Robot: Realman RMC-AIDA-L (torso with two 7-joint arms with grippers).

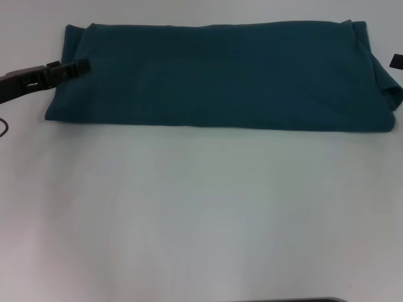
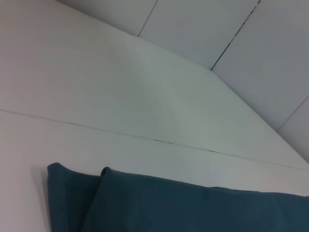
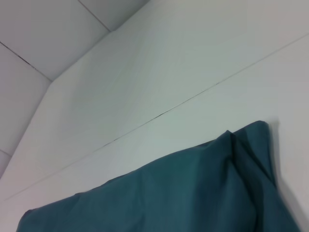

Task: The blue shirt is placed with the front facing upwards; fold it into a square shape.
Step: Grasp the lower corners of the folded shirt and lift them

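Observation:
The blue shirt (image 1: 214, 75) lies folded into a long flat band across the far part of the white table (image 1: 201, 214). No lettering or collar shows. My left gripper (image 1: 80, 65) reaches in from the left, its tip over the band's left end. Only a small black part of my right gripper (image 1: 397, 61) shows at the right edge, just beside the band's rumpled right end. The left wrist view shows the shirt's layered left corner (image 2: 193, 208). The right wrist view shows its creased right corner (image 3: 169, 198).
The bare white tabletop stretches in front of the shirt to the near edge. A thin seam line (image 2: 159, 140) runs across the table behind the shirt, and it also shows in the right wrist view (image 3: 159, 115). A dark cable loop (image 1: 4, 128) sits at the left edge.

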